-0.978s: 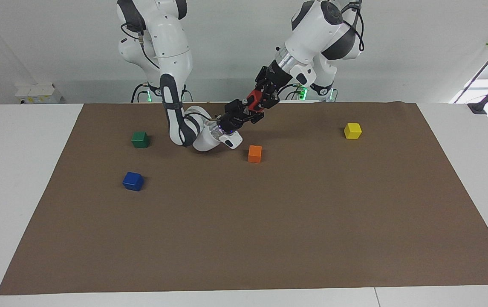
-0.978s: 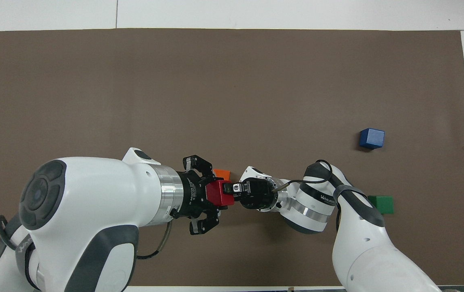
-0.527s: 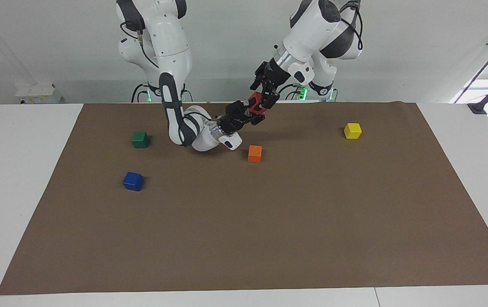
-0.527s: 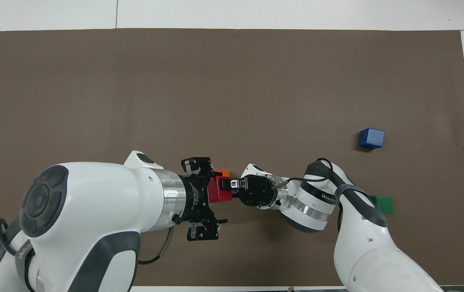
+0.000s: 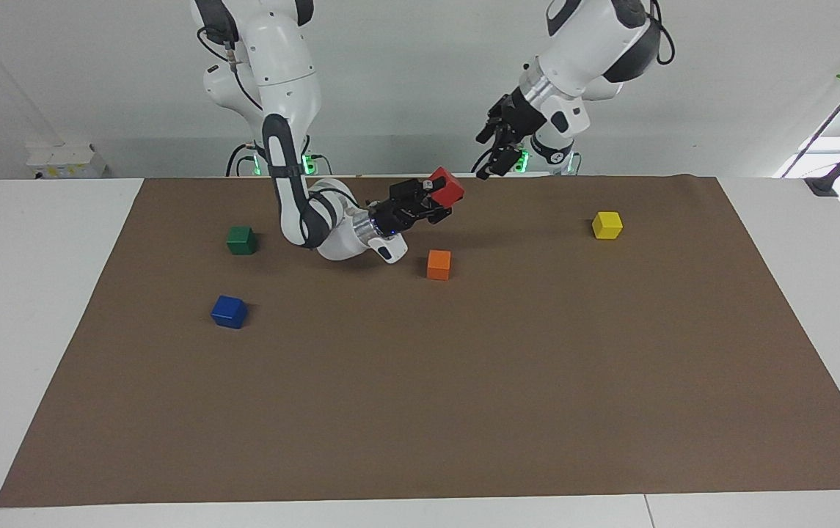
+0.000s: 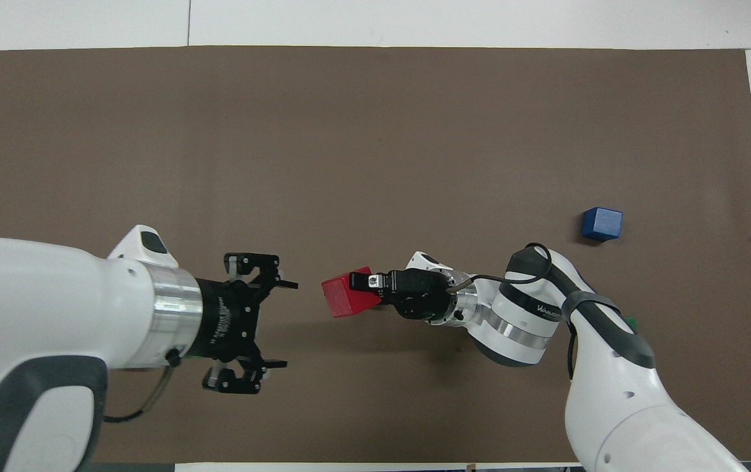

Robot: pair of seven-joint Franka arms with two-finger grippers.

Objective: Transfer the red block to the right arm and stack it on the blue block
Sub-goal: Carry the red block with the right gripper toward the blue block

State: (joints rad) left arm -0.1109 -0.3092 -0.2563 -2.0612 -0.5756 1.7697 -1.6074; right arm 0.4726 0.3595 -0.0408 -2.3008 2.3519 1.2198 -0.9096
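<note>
My right gripper (image 5: 436, 198) is shut on the red block (image 5: 449, 187) and holds it in the air over the mat, high above the orange block (image 5: 439, 265). In the overhead view the red block (image 6: 347, 300) sticks out past the right gripper (image 6: 367, 290) toward the left arm's end. My left gripper (image 5: 491, 154) is open and empty, raised over the mat's edge by the robots; it also shows in the overhead view (image 6: 269, 324), a clear gap away from the red block. The blue block (image 5: 229, 312) (image 6: 601, 223) sits on the mat toward the right arm's end.
A green block (image 5: 241, 240) lies nearer to the robots than the blue block; only its corner (image 6: 629, 322) shows past the right arm in the overhead view. A yellow block (image 5: 607, 225) lies toward the left arm's end. A brown mat (image 5: 464, 396) covers the table.
My left gripper has let go of the red block and pulled back and up toward its base. The right gripper keeps the block and has shifted it slightly.
</note>
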